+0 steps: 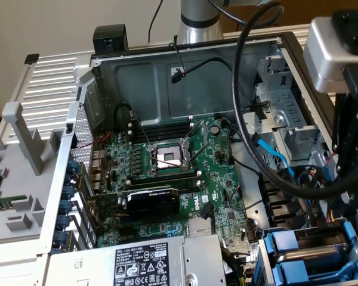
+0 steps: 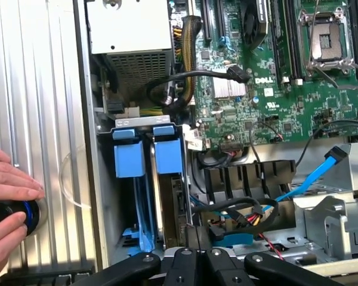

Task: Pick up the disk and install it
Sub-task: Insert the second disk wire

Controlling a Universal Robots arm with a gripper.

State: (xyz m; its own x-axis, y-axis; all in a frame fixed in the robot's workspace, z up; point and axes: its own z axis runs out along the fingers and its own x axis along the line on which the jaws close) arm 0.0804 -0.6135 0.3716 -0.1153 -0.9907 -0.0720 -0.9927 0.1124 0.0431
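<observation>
The gripper (image 2: pixel 197 262) hangs over the drive bay corner of the open computer case (image 1: pixel 185 50), and in the wrist view its black linkage meets at the picture's lower edge with the fingertips drawn close together, nothing visibly between them; I judge the jaws narrow and empty, though the tips themselves are partly cut off. The disk (image 2: pixel 167 196) seems to stand on edge in the bay, just beyond the fingertips: a thin silver slab between blue carrier rails, topped by a blue tab, with a second blue carrier (image 2: pixel 129 158) alongside it on the side toward the ribbed case panel (image 2: pixel 42 89). Its long axis runs level along the bay, toward the gripper in the wrist view, and its thin edge faces up toward the gripper. So the disk lies almost straight ahead of the jaws and slightly toward the panel side, near but not touching. In the exterior view the same blue carriers (image 1: pixel 298 250) sit at the lower right corner of the case, beside the power supply (image 1: pixel 143 262), with the arm's camera housing (image 1: pixel 337 56) above them. A hand (image 2: pixel 9 196) rests on a round black knob at the edge of the panel, well apart from the bay. The disk looks already seated in its slot rather than lying loose.
</observation>
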